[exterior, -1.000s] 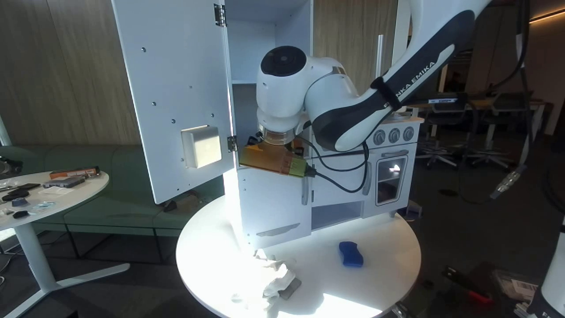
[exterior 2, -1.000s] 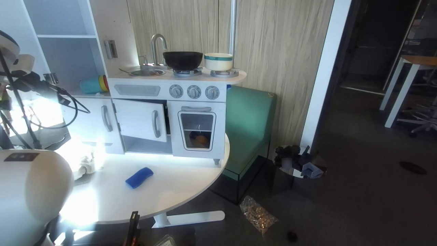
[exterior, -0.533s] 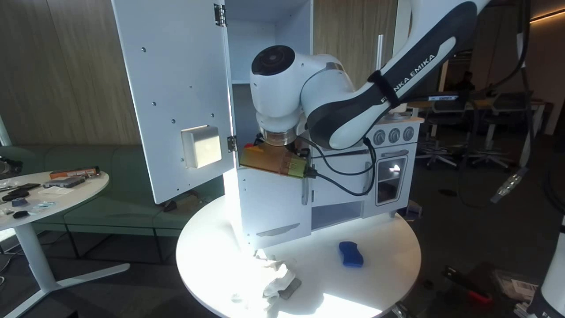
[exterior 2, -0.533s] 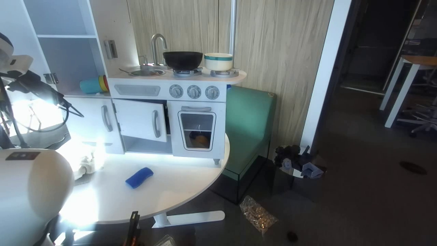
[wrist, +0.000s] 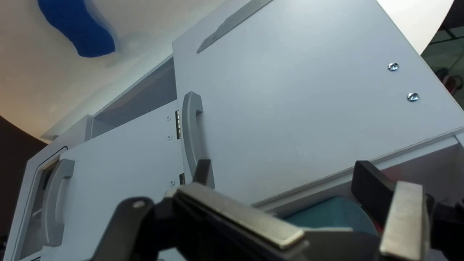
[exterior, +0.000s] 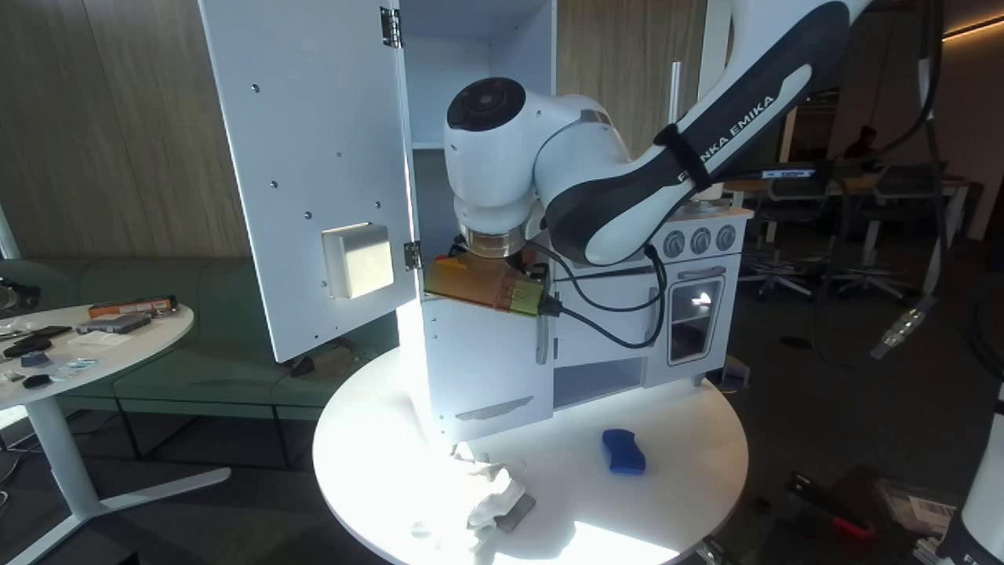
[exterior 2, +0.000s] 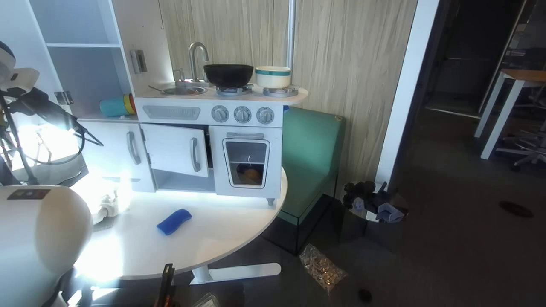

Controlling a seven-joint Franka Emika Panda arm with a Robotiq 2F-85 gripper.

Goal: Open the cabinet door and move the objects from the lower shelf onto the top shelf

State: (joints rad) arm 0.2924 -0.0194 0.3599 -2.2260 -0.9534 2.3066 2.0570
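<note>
The upper cabinet door [exterior: 314,157] stands open, swung outward. The top shelf board [exterior 2: 83,45] shows above the lower shelf [exterior 2: 89,116]. On the lower shelf a teal cup [exterior 2: 111,107] lies on its side, with a yellow ring [exterior 2: 128,103] and a red ring at its right end, like nested cups. The teal cup also shows in the wrist view [wrist: 331,214], behind and between the fingers. My gripper [wrist: 284,172] is open and empty, with its fingers wide apart at the lower shelf. In an exterior view its orange-covered body [exterior: 478,282] hides the fingers and cups.
The shut lower door [wrist: 290,101] with its grey handle [wrist: 192,134] lies below the shelf edge. A blue sponge [exterior 2: 174,221] and a crumpled white cloth [exterior: 490,494] lie on the round table [exterior: 682,486]. A black pan [exterior 2: 228,76] and a white pot [exterior 2: 273,77] stand on the stove.
The arm and gripper have shifted slightly toward the open door's side over the last second, with hardly any motion in the last half second. The cups and door have not moved.
</note>
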